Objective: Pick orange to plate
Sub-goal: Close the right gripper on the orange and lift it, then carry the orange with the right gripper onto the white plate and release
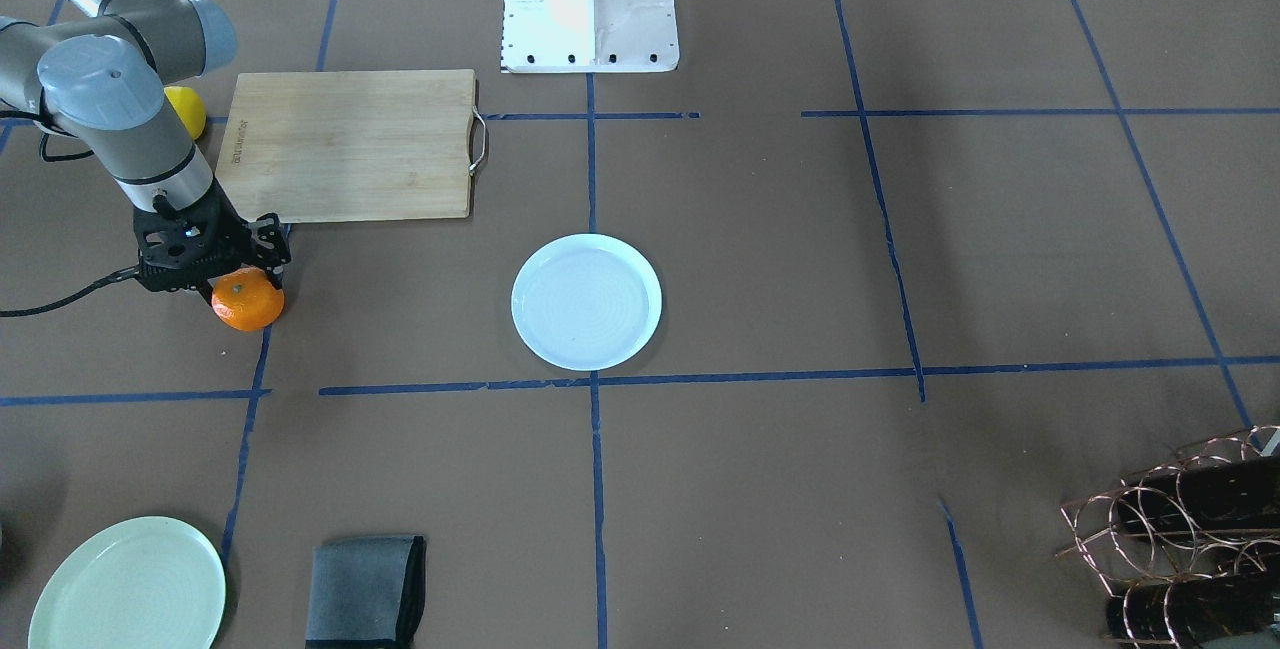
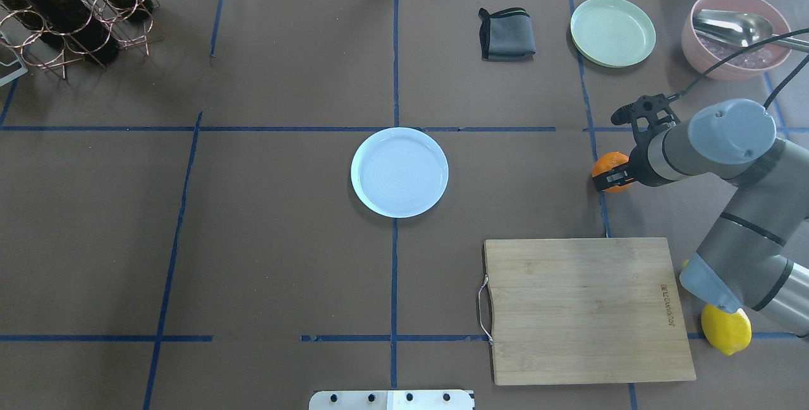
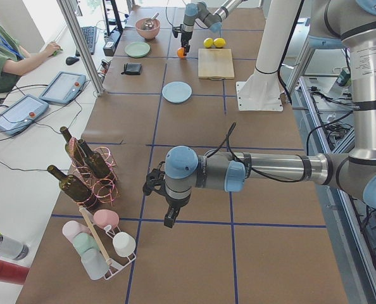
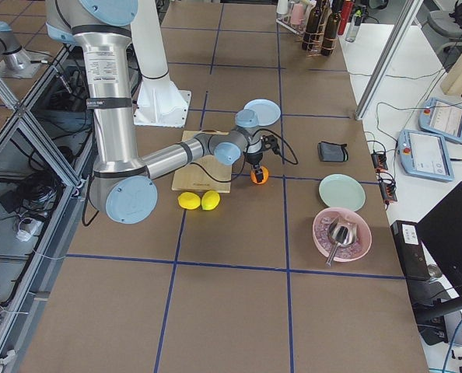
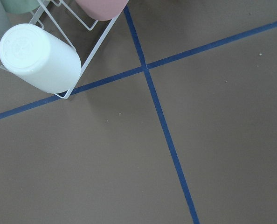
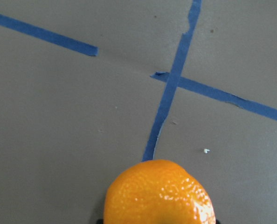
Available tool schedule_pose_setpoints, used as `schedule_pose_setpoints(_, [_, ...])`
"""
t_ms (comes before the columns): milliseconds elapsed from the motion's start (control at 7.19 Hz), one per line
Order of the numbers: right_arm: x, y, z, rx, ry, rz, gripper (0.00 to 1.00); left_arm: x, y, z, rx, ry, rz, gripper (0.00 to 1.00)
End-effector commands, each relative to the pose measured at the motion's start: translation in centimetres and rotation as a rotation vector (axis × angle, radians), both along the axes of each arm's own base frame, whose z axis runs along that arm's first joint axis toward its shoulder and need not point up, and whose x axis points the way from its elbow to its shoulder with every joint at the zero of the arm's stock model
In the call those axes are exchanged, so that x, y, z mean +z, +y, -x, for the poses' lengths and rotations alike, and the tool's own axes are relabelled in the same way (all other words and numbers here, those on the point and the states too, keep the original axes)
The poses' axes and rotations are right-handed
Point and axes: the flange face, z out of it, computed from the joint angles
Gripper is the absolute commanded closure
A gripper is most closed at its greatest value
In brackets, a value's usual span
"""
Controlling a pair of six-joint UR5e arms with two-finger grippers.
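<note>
Nearest the robot base, a wooden cutting board [image 2: 588,309] lies on the surface [image 2: 253,239], with a lemon [image 2: 727,329] beside it. Just past the board, the right gripper [image 1: 238,281] jaws pinch the orange [image 2: 605,163]. The plate [image 2: 399,172] sits well apart, at centre. The left gripper [image 3: 169,218] hangs elsewhere; its jaws are wide open.

Round orange [image 1: 247,304], perhaps just off table [image 1: 760,259]; pale bluish plate [image 1: 587,301] flat, well apart.
</note>
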Motion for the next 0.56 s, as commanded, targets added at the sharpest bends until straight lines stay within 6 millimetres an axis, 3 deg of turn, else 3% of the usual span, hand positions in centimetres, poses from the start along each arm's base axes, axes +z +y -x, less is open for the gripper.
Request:
schedule_pose_setpoints(0, [-8.9,-3.1,3.6,0.007,-0.001,0.008,0.96,0.0,0.0,0.0,0.0,0.0,0.0,0.0])
schedule_pose_setpoints(278, [-20.3,-2.4,11.7,0.065,-0.022,0.105,0.93,-0.1,0.0,0.1,-0.002,0.0,0.0,0.0])
schedule_pose_setpoints(417, [-24.1,-2.4,16.2,0.084,-0.026,0.116,0.92,-0.1,0.0,0.1,-0.005,0.0,0.001,0.0])
